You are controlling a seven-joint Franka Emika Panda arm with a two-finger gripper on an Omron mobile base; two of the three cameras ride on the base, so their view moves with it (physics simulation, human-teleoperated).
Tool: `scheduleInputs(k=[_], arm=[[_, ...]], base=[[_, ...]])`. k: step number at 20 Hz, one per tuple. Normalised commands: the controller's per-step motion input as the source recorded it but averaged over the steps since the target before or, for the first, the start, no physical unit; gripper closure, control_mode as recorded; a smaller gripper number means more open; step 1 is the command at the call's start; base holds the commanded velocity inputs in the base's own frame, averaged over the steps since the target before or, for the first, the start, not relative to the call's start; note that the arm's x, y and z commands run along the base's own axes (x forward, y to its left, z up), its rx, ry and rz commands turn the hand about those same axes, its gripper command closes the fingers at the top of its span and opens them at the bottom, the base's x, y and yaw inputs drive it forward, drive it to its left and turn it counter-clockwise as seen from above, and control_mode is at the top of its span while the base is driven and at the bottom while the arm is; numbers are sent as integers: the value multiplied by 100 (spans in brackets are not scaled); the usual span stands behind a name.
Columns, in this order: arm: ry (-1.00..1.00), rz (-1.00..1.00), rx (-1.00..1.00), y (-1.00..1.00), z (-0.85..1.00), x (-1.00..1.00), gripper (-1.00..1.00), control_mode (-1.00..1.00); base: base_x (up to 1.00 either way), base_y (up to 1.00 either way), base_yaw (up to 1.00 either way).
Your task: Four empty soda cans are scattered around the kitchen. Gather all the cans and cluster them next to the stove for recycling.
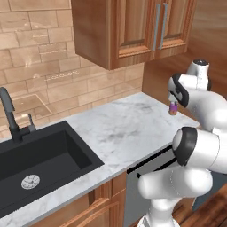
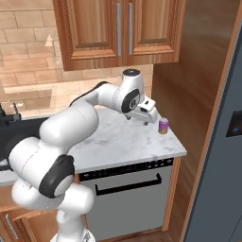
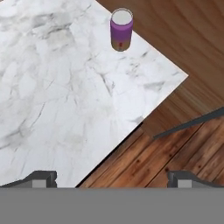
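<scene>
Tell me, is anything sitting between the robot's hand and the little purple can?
No. Between the gripper and the purple can is bare marble counter, in the right base view.

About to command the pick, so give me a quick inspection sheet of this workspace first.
Surface: marble counter, bare apart from the can.
Job's things: one purple soda can upright near the counter's far right edge, by the wooden side panel.
Clutter: nothing seen.
Grippers: gripper open, short of the can, holding nothing.
Cables: nothing seen.
Surroundings: black sink with faucet to the left, dishwasher below, upper cabinets, brick wall.
</scene>
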Motion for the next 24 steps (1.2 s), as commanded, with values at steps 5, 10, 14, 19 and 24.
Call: scheduleInputs(k=[5, 10, 14, 19, 24], arm=[[0, 0, 1, -10, -10, 15, -100, -100], [0, 0, 1, -10, -10, 13, -100, -100], [0, 0, 0, -6, -11, 16, -100, -100], [0, 0, 1, -12, -3, 16, -100, -100], [0, 0, 2, -19, -3, 16, -100, -100]], base=[[0, 0, 0], [0, 0, 0], [0, 0, 0], [0, 0, 0], [0, 0, 0]])
